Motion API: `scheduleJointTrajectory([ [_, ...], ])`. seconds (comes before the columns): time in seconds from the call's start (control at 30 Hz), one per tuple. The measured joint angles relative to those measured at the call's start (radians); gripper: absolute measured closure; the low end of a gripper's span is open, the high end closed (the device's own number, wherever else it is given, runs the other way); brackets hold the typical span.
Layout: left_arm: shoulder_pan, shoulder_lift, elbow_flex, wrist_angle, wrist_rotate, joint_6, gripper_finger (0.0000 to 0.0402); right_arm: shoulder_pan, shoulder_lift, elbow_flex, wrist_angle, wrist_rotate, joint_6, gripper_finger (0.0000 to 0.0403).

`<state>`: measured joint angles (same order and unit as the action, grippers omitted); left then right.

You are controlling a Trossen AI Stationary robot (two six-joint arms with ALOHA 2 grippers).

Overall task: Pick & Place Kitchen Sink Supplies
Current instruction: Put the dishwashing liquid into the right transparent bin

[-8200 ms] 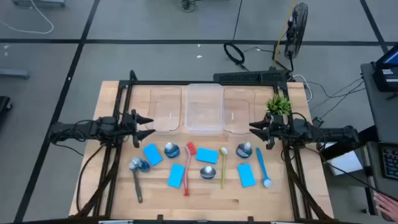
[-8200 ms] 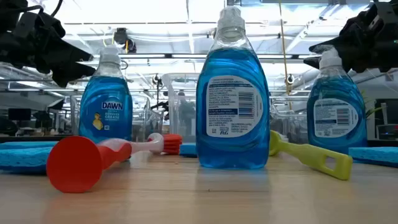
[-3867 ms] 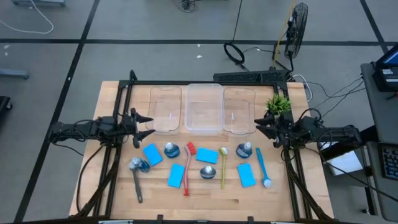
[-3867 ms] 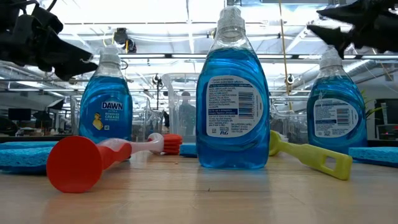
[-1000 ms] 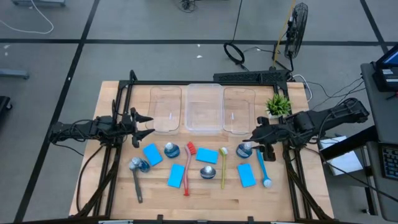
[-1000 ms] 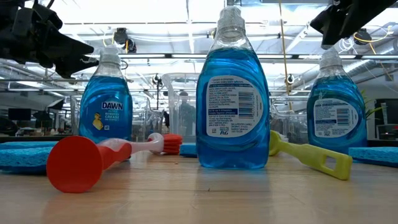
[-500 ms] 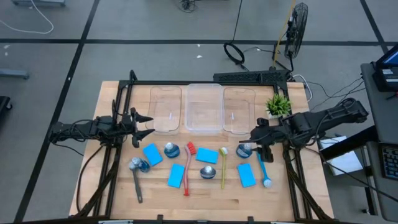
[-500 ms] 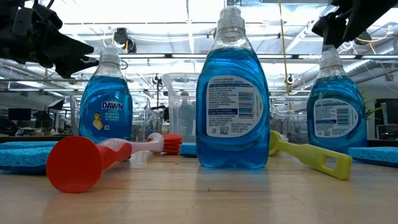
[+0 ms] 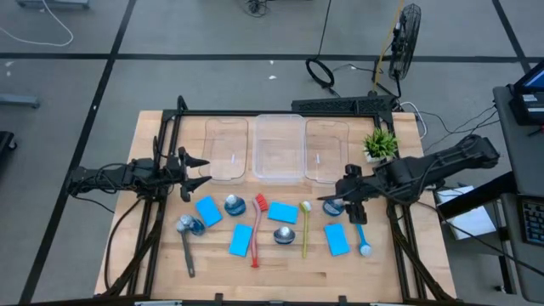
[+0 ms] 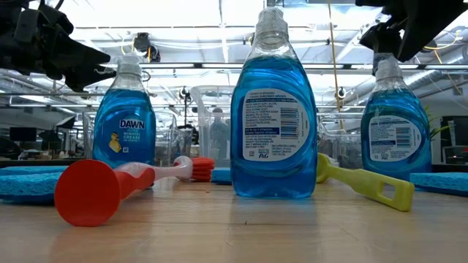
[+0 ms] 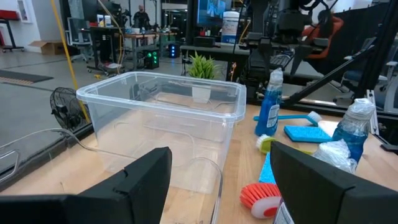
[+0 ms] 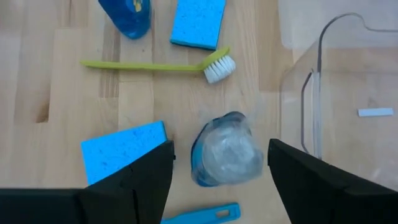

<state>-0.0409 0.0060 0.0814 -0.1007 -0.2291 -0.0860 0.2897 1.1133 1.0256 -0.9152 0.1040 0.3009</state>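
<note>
High view: right gripper (image 9: 333,201) over the rightmost bottle (image 9: 335,205), beside the bins (image 9: 325,146); left gripper (image 9: 198,171) parked, spread.

Right wrist view: fingers wide apart, straddling the bottle's cap. Reaching step; next, probably lower and close.

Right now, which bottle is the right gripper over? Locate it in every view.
High: bottle under the right gripper, in front of the right-hand bin.
Low: rightmost bottle, gripper above its cap.
Left wrist: far upright bottle.
Right wrist: centred between the open fingers.
Shared landmark: yellow-green brush alongside.
</note>
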Motion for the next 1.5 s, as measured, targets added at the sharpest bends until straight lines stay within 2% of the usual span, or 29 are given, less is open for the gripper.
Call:
scheduleJointTrajectory([
  [0.6,0.0,0.0,0.0,0.0,0.0,0.0,0.0131,0.0,0.078,-0.001,0.012,0.004,0.001,0.0156],
  [1.13,0.0,0.0,0.0,0.0,0.001,0.0,0.013,0.0,0.077,-0.075,0.039,0.007,0.042,0.0242],
  [1.5,0.0,0.0,0.0,0.0,0.001,0.0,0.013,0.0,0.061,-0.078,0.071,0.004,0.031,0.0237],
])
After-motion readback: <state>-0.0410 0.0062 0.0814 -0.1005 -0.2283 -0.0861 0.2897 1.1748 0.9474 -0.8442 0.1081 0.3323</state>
